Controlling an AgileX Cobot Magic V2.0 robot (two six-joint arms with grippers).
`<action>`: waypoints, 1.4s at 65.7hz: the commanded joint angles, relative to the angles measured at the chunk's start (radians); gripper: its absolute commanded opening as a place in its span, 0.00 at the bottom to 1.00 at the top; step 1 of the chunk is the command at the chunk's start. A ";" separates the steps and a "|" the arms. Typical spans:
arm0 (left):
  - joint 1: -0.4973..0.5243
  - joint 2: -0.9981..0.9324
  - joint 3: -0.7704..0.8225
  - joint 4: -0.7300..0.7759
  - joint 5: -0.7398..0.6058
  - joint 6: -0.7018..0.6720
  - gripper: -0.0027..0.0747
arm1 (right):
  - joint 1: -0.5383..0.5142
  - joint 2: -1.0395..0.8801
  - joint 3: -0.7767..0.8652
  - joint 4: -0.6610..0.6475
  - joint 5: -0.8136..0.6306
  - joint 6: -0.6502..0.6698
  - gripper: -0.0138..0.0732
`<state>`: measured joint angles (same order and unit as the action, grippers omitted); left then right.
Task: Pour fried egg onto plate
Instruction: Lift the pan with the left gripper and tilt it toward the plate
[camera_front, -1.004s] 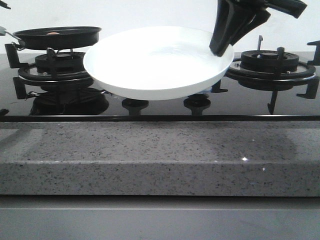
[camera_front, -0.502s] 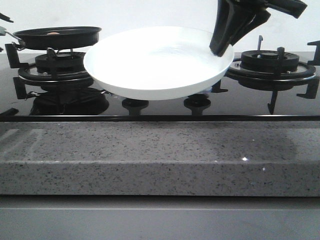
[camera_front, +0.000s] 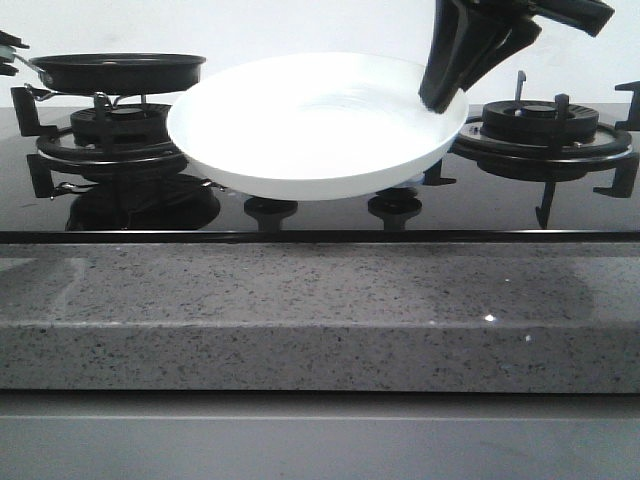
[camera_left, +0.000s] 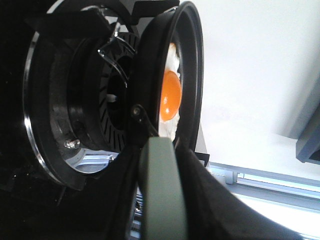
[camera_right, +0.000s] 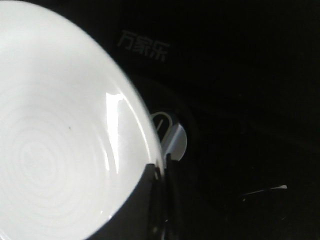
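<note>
At far left, left gripper (camera_front: 8, 52) barely in frame, clamped on the grey-green handle (camera_left: 162, 195) of a black frying pan (camera_front: 118, 72). Pan resting on the left burner (camera_front: 125, 130), roughly level, rim just beside the plate's left edge. Inside the pan, seen from the left wrist camera: fried egg (camera_left: 169, 97), white with an orange yolk, lying against the pan floor; hidden by the pan wall from the front.

In the middle, plate (camera_front: 315, 125) held up over the black glass hob (camera_front: 320, 215), tilted slightly with its near side low, bare white inside, faint concentric rings visible. Two control knobs (camera_front: 270, 210) beneath it on the hob.

At the plate's right rim, right gripper (camera_front: 445, 95) coming down from above, fingers pinching the rim; from the right wrist camera, one dark finger (camera_right: 160, 210) lapped over the plate's edge.

Farther right, right burner (camera_front: 540, 130) with its black grate. Near side: speckled grey stone counter (camera_front: 320, 310) along the whole front.
</note>
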<state>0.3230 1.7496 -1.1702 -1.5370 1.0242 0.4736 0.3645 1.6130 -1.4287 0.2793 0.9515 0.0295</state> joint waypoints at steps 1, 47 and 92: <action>0.002 -0.046 -0.034 -0.082 0.057 0.020 0.13 | 0.000 -0.048 -0.022 0.012 -0.043 -0.011 0.08; 0.002 -0.161 -0.034 -0.197 0.130 0.118 0.01 | 0.000 -0.048 -0.022 0.012 -0.043 -0.011 0.08; -0.179 -0.578 -0.016 0.201 -0.151 0.146 0.01 | 0.000 -0.048 -0.022 0.012 -0.043 -0.011 0.08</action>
<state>0.1922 1.2430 -1.1580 -1.2967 0.9332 0.6164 0.3645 1.6130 -1.4287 0.2793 0.9515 0.0295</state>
